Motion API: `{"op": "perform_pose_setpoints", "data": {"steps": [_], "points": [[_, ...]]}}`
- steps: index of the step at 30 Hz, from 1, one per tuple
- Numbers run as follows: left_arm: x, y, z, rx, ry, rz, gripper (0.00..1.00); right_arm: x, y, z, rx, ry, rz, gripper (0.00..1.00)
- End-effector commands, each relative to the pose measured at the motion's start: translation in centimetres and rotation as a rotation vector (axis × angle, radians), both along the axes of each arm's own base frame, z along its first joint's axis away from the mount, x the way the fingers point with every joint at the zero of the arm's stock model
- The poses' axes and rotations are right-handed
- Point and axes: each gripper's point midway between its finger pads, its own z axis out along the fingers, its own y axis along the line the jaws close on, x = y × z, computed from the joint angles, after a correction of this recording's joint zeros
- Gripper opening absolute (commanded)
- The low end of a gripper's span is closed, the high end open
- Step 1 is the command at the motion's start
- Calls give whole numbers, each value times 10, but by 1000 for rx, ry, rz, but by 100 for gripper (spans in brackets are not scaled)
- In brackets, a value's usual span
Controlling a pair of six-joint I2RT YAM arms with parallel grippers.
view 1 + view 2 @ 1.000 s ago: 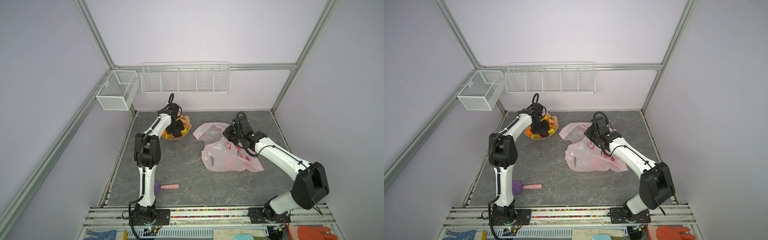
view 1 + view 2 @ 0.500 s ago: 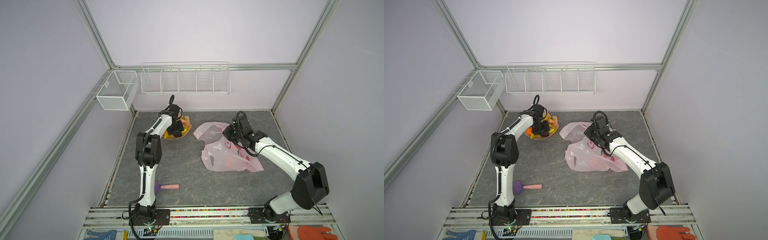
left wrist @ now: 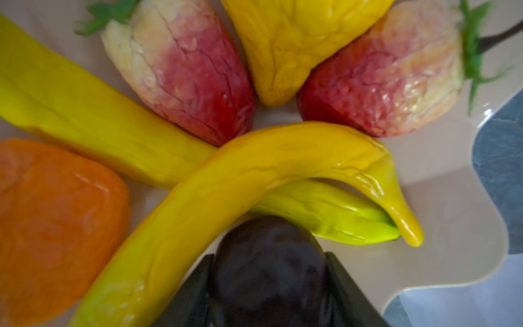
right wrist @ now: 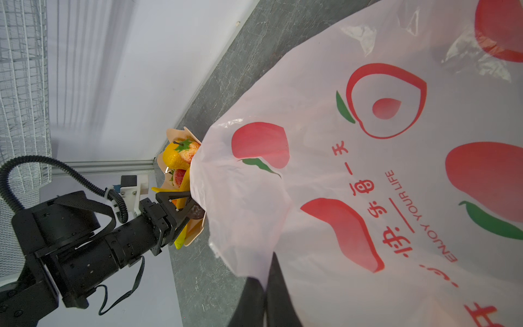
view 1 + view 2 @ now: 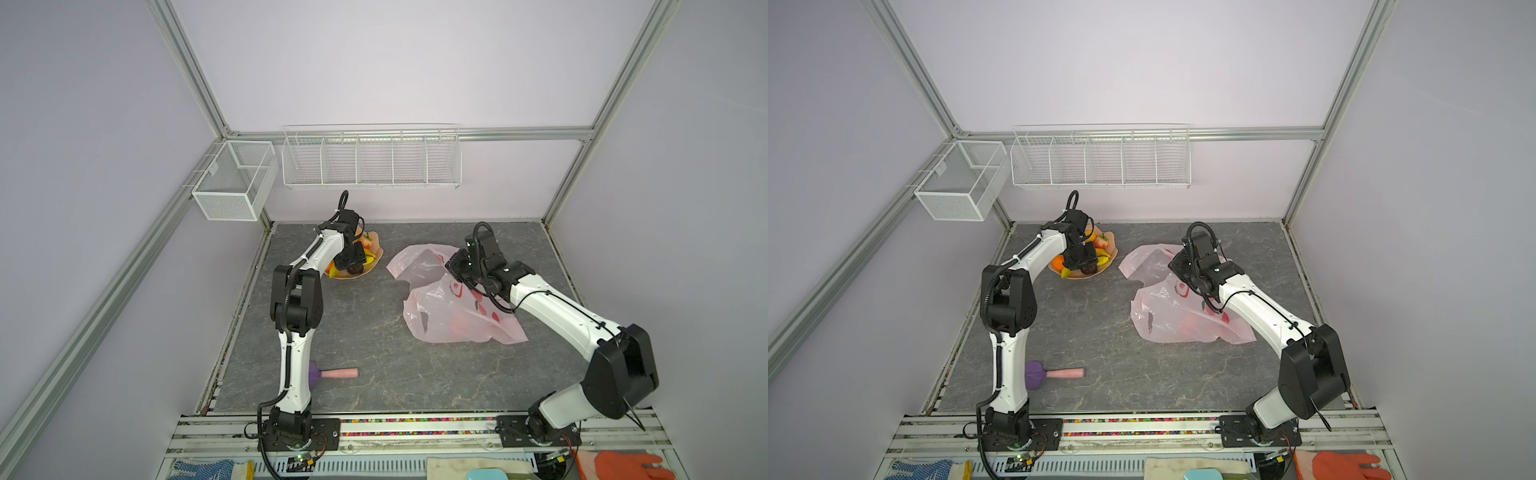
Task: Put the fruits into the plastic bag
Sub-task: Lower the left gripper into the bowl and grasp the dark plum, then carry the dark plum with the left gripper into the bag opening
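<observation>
Left claw (image 3: 268, 259) clamps dark fruit (image 3: 267, 286) in bowl (image 3: 441, 184).
Bowl sits at table's (image 5: 365, 340) 11 o'clock; right claw (image 4: 266, 294), closed, pinches bag (image 4: 339, 175) at 2 o'clock.

The plastic bag (image 4: 325, 175) carries red lettering, legible in the right wrist view. One line of Chinese characters reads 快乐每一天. A thin red rule runs alongside part of this line. On the other side of the rule, a line of smaller red capitals reads ENJOY YOUR LIFE. Further red characters at the edge of that view are cut off and cannot be read. In both top views the plastic bag (image 5: 440, 303) (image 5: 1163, 307) shows its red print, but the lettering is too small to read.
</observation>
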Motion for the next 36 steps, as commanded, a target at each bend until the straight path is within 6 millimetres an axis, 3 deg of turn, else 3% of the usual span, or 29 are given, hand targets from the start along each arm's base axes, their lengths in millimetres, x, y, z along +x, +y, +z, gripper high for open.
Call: {"op": "perform_pose_setpoints", "data": {"steps": [1, 8, 14, 20, 27, 32, 36], "points": [[-3, -4, 38, -32, -62, -25, 47, 2, 0, 4, 10, 3, -4, 6], [-10, -10, 79, -76, -150, -88, 45, 2, 1, 2, 9, 6, -1, 6], [-23, -15, 88, -105, -179, -145, 41, 3, 2, 1, 12, 11, 1, 6], [-46, -40, 97, -114, -241, -327, 40, 3, 3, 1, 15, 10, 6, 6], [-105, -78, 89, -152, -301, -593, 37, 1, 3, 0, 14, 16, 10, 6], [-143, -99, 67, -128, -271, -794, 35, 0, 3, -3, 14, 22, 12, 6], [-157, -103, 47, -82, -209, -887, 33, 1, 3, -2, 15, 21, 11, 6]]}}
